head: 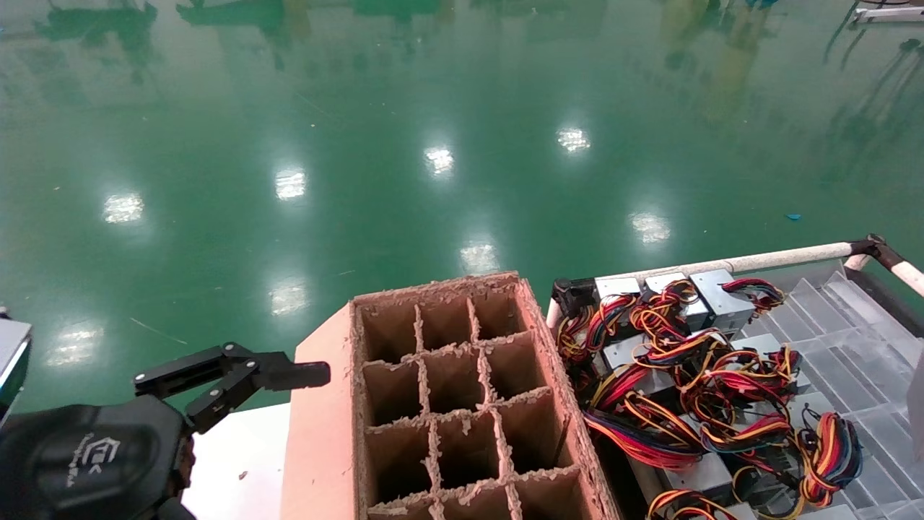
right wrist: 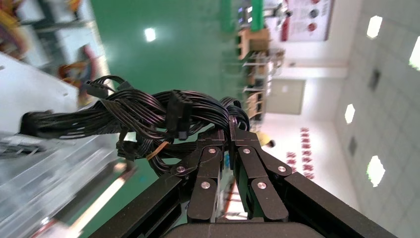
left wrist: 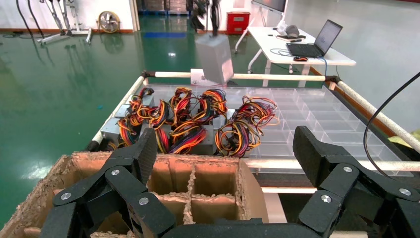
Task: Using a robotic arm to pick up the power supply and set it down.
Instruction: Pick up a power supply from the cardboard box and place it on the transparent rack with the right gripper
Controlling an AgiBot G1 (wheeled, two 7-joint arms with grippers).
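We see the right gripper (right wrist: 229, 130) only in its own wrist view. Its black fingers (right wrist: 212, 148) are closed together on a bundle of all-black cables (right wrist: 133, 111) that loops across them. These cables belong to the power supply (right wrist: 29, 94), whose pale grey casing shows at the left edge of that view, so the unit hangs lifted from its cable bundle. In the left wrist view we see the same power supply as a grey box suspended in the air above the far rail of the tray (left wrist: 317, 114), clear of everything below it. In the head view only a sliver of grey at the right edge may be this unit; we cannot tell.

The left gripper (head: 238, 375) sits low at the robot's left, just beside the cardboard box (head: 462, 404). Its fingers (left wrist: 141, 153) are spread wide apart with nothing between them.

The cardboard box is divided into open cells by ragged partitions. To its right lies the clear plastic tray, bordered by white rails, holding a cluster of other grey units (head: 711, 296) with red, yellow and orange wires (head: 693, 375). The floor (head: 361, 144) is glossy green.
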